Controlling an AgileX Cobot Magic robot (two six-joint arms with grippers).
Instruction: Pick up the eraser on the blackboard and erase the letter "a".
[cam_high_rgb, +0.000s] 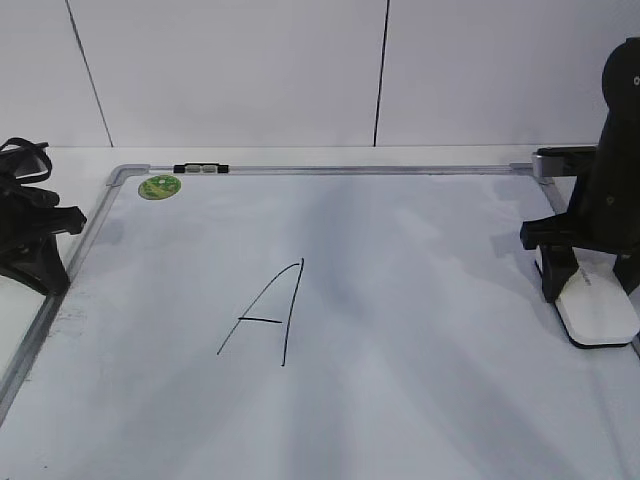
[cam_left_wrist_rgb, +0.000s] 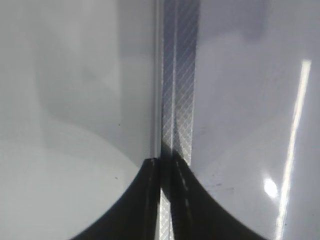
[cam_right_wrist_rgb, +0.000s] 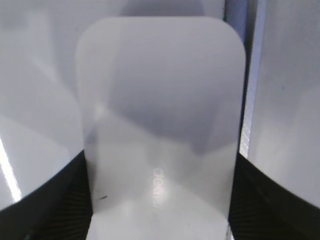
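Right claw (cam_high_rgb: 590, 285) pinches one white eraser (cam_right_wrist_rgb: 160, 130) on the blackboard (cam_high_rgb: 400, 420); only the exterior view shows one capital A (cam_high_rgb: 265, 315). Left claw (cam_left_wrist_rgb: 167, 200) pressed together.

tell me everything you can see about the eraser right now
The eraser is a white, smooth plastic-looking block with rounded corners and a faint small logo on top. It lies flat at the right edge of the board, beside the frame. The right gripper straddles it, one finger at each long side; whether they press it is unclear.
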